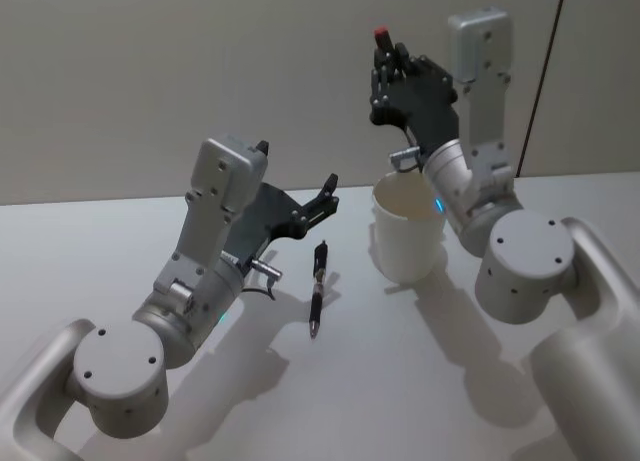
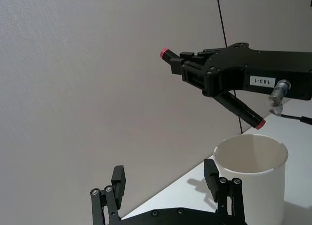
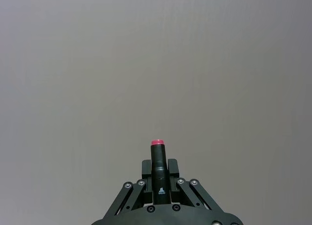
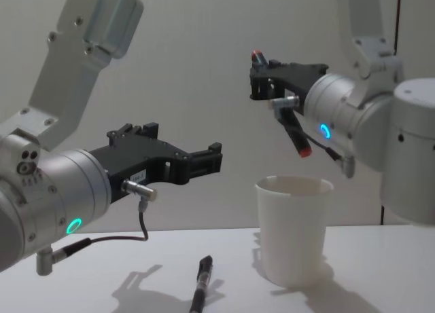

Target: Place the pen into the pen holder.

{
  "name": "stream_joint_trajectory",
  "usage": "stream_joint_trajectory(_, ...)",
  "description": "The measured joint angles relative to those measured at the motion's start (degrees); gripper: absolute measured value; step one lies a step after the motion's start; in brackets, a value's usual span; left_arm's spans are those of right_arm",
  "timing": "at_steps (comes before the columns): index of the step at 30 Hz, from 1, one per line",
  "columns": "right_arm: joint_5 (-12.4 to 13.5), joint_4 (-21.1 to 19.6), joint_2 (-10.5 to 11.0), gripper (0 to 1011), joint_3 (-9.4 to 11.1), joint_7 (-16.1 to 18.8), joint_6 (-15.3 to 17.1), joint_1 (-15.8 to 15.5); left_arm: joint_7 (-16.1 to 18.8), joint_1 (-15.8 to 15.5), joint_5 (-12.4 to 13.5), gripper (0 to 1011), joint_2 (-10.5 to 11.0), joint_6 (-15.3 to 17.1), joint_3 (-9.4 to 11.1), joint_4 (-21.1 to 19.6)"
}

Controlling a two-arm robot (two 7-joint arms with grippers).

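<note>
My right gripper (image 1: 386, 59) is raised above the white paper-cup pen holder (image 1: 408, 233) and is shut on a black pen (image 4: 297, 133) with red ends. That pen is tilted, and its lower red end hangs over the cup's mouth (image 2: 251, 152). In the right wrist view the pen (image 3: 157, 156) sticks out between the fingers. A second black pen (image 1: 318, 286) lies flat on the table left of the cup. My left gripper (image 1: 325, 196) hovers open well above the table, to the left of that pen, empty, its fingers (image 2: 117, 178) pointing toward the cup.
The white table (image 1: 400, 381) stretches in front of the cup and the lying pen (image 4: 202, 279). A plain wall stands behind. A thin dark cable (image 1: 545, 71) runs down the wall at the right.
</note>
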Motion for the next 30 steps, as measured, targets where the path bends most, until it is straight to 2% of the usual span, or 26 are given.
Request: stream_joint_trajectory(30, -4.0, 5.02, -0.09, 180, -0.9, -0.45, -2.39, -1.42, 0.0, 0.0, 0.0, 1001, 0.0, 0.0, 0.0, 0.0)
